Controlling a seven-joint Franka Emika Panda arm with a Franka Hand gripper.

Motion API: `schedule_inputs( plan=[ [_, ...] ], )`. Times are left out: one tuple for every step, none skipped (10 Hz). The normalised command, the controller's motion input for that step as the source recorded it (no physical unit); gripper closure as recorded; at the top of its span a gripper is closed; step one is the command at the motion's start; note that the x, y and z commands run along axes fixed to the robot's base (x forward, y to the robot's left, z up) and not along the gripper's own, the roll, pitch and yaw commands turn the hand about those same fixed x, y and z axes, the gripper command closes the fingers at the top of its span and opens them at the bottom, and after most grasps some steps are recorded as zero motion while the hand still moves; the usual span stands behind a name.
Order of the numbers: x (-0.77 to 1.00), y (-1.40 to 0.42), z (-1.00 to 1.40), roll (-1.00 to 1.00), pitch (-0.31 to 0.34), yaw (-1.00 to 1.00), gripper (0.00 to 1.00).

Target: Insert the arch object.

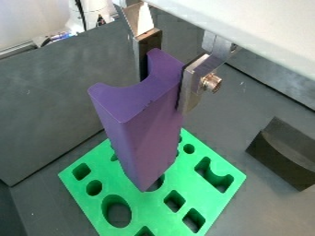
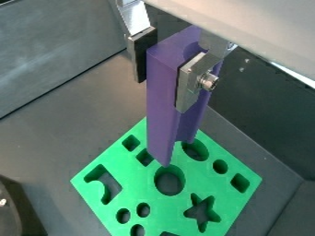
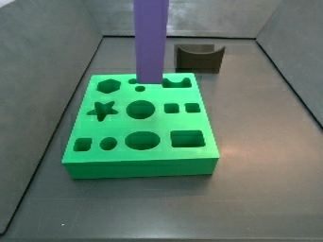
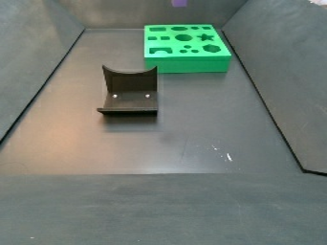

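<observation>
**Purple arch object held upright over the green board**

The arch object (image 1: 142, 124), a tall, slim purple bar with flat sides and a curved notch along its length, hung upright with its lower end in the air above the green board (image 3: 139, 142). In a wrist view its foot appeared in front of the holes, but it was not in any of them. It looked rigid and light, likely plastic with smooth faces that could slip, so a firm hold on its two flat sides near the top seemed sensible.

The pincer (image 2: 167, 60) was clamped on the bar's upper end, one silver finger (image 1: 197, 81) pressed flat against a side and the other against the opposite side. Away from the board, a squat dark brown block (image 4: 128, 91) with a curved notch rested on the grey tabletop (image 4: 192, 163).
</observation>
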Motion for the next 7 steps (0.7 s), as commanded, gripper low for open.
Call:
schedule_inputs(
  plan=[
    [0.10, 0.03, -0.17, 0.00, 0.000, -0.99, 1.00],
    [0.21, 0.09, -0.17, -0.02, -0.006, -0.91, 1.00],
    [0.34, 0.17, -0.13, -0.04, -0.017, -0.82, 1.00],
    [0.47, 0.26, -0.10, -0.04, -0.016, -0.72, 1.00],
    [0.59, 0.41, -0.15, -0.01, 0.000, -0.54, 1.00],
    [0.65, 0.47, -0.16, -0.04, 0.000, -0.43, 1.00],
    [0.65, 0.52, -0.16, -0.07, 0.000, -0.36, 1.00]
  ],
)
